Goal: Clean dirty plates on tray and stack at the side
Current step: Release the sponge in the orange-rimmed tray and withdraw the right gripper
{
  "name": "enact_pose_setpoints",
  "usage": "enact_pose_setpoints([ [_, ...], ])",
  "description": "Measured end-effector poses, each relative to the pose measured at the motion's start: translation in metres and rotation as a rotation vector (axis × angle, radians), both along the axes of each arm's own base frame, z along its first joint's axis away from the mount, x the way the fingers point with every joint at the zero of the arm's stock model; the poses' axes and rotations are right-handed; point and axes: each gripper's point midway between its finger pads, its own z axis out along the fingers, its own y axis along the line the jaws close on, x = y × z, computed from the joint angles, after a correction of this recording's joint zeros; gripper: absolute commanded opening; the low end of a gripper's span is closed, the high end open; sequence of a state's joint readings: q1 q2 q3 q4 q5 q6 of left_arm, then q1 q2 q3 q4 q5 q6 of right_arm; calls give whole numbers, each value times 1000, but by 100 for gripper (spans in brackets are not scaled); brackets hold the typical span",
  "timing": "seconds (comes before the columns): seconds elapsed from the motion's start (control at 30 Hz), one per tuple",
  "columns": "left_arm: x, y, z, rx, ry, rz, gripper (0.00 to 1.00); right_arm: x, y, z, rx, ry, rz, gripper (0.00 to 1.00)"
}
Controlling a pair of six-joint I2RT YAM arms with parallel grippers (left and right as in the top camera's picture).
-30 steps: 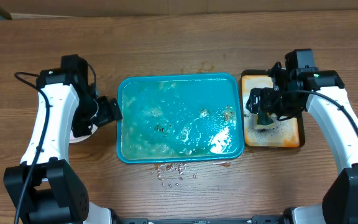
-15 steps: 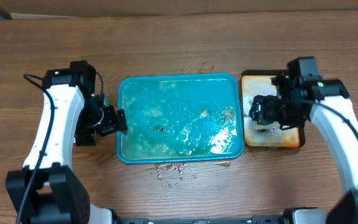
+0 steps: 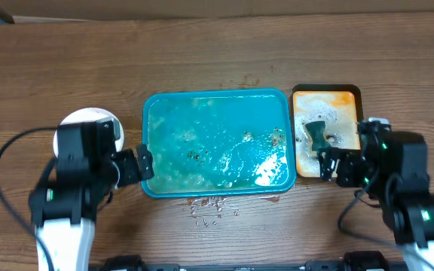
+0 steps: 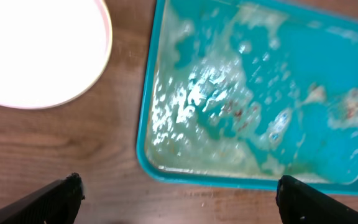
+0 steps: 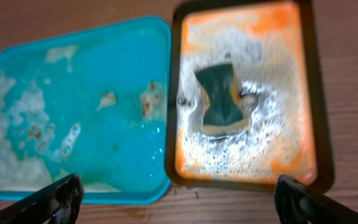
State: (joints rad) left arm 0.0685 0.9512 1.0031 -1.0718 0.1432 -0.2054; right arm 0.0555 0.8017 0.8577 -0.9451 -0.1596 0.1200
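The teal tray (image 3: 148, 184) lies mid-table, holding soapy water and brown crumbs; no plate is on it. It also shows in the left wrist view (image 4: 146, 155) and the right wrist view (image 5: 160, 186). A white plate stack (image 3: 81, 118) sits left of the tray, partly under my left arm; it shows in the left wrist view (image 4: 36, 50) with a pinkish rim. My left gripper (image 4: 179, 198) is open and empty over the wood near the tray's front left corner. My right gripper (image 5: 179, 198) is open and empty above the front part of the orange tray.
An orange tray (image 3: 353, 169) with foam stands right of the teal tray; a dark green sponge (image 5: 219, 93) lies in it. Crumbs and water drops (image 3: 209, 207) lie on the wood in front of the teal tray.
Both arms have pulled back toward the front edge. The left arm uncovered the white plate stack. The right gripper left the sponge lying in the orange tray.
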Motion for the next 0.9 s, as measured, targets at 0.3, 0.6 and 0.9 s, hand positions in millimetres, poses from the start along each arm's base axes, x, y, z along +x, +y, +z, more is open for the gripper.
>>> enact_pose_setpoints([
  [0.3,-19,-1,25,13,-182,0,100,-15,-3,25,0,-117,-9,100],
  [0.6,-19,-1,21,12,-168,1,100,-14,-3,22,0,-101,-10,100],
  [0.9,-19,-1,21,11,-168,0,100,-13,-3,22,0,-98,-10,100],
])
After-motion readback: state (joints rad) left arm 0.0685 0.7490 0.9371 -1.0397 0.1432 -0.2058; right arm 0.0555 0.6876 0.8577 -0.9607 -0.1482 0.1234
